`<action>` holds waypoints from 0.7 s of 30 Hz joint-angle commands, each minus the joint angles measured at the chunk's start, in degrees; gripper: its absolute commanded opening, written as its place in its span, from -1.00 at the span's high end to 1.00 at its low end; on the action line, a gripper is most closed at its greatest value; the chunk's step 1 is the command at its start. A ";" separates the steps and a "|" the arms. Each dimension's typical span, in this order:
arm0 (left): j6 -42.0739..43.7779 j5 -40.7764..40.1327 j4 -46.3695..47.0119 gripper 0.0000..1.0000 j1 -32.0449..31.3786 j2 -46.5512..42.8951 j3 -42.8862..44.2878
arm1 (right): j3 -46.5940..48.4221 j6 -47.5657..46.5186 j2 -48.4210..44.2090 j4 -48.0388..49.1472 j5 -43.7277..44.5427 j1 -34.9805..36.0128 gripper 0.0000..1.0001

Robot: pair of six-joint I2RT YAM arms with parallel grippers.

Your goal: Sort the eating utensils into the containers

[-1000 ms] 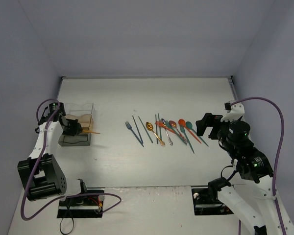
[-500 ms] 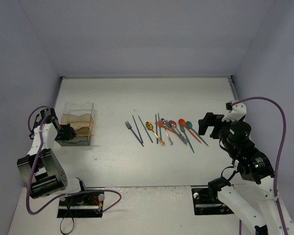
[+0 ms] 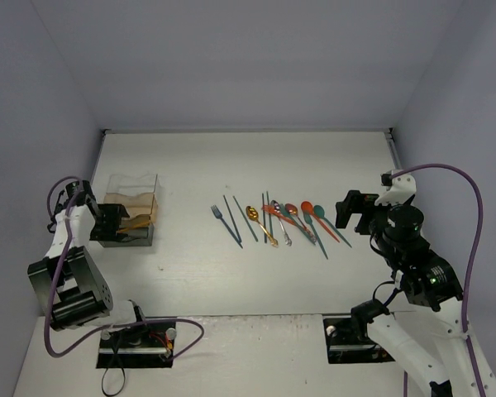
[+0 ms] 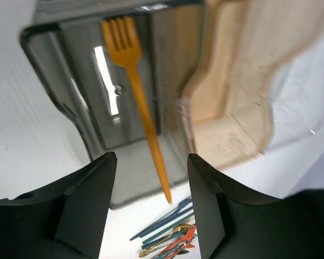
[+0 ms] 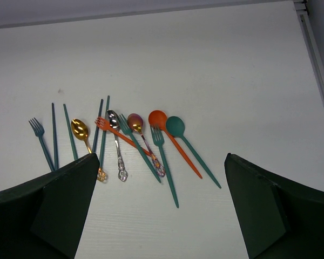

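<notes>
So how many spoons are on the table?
5, all in the row, left to right: gold spoon, silver spoon, iridescent spoon, orange spoon, teal spoon. Overlapping handles could hide another.

Left wrist view: container runs off the top and right edges. Its clear walls smear, so the far compartments are unreadable. Loose utensils show only as a sliver between the fingers of the left gripper, cut by the bottom edge, kinds unreadable.

Right wrist view: the picture-left finger of the right gripper covers the handle ends of the dark fork and chopsticks.

Top view: left gripper masks part of the container's left side. Contents too small to tell.
</notes>
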 commanded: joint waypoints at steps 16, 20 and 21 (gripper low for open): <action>9.74 -18.84 -5.01 -0.08 -47.30 9.28 21.89 | 2.07 -0.15 2.47 2.93 2.81 0.54 -1.00; 7.43 -21.64 -5.01 -0.09 -51.92 17.54 25.69 | 2.04 0.13 2.28 2.93 2.95 0.54 -1.00; 6.96 -22.03 -4.96 -0.08 -52.51 18.85 26.31 | 2.04 0.22 2.19 2.93 2.92 0.54 -1.00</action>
